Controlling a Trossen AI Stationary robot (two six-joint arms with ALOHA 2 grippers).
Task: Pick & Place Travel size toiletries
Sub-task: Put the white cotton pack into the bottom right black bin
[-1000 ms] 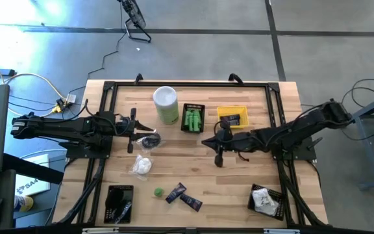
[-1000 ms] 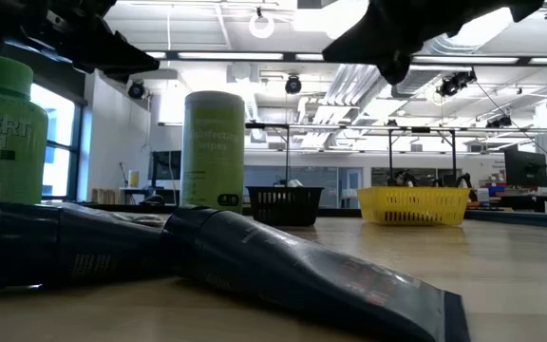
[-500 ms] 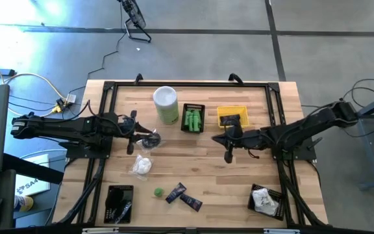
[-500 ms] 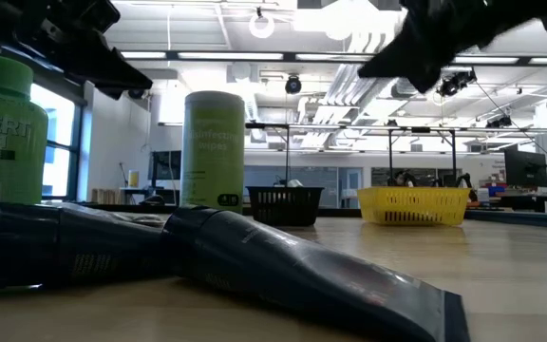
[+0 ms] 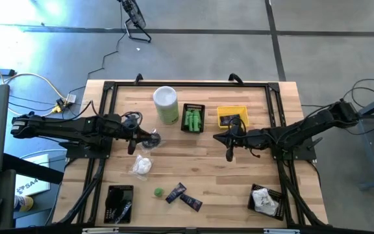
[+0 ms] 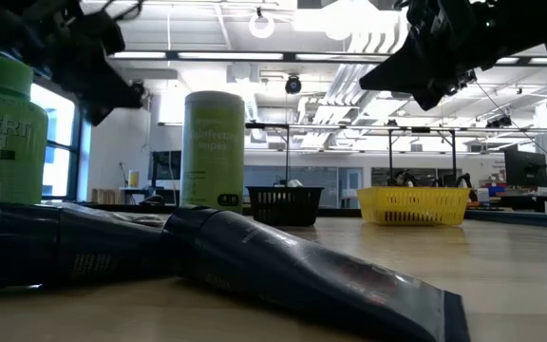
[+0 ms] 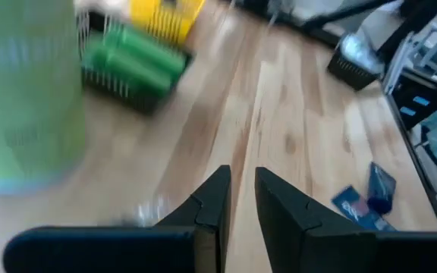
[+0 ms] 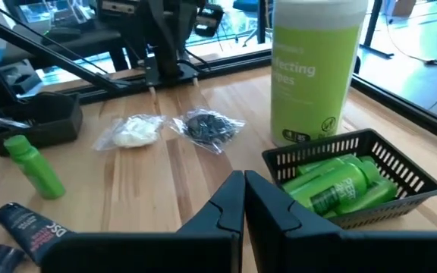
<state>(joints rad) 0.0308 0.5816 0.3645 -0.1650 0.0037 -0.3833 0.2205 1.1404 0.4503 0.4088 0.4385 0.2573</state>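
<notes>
Low view is mostly blocked: two navy tubes (image 6: 254,256) lie right across the front, and a green bottle (image 6: 3,142) is cut off at 9 o'clock. Both arms only poke in from the top edge there, fingers visible.

The wrist views settle it. The left end effector (image 7: 240,174) has its fingers a crack apart, bare wood showing in the gap, nothing held. The right end effector (image 8: 243,176) is closed and empty.

From above, the left one hangs at about 9 o'clock from the counter (image 5: 193,162) centre, just beside a dark round piece (image 5: 151,138) in a clear wrap. I can't tell if they touch. The right one sits near 2 o'clock, just below the yellow basket (image 5: 232,109).

The top view shows the far corners: white packets (image 5: 262,200) in a basket at 5 o'clock, and a black basket (image 5: 119,190) at 7 with dark contents I can't make out.

The right wrist view gives the best look at the loose stuff: white packet (image 8: 133,130), a green bottle, more bottles (image 8: 332,186) in a black basket by the canister (image 8: 315,68), whose top is cut off.
</notes>
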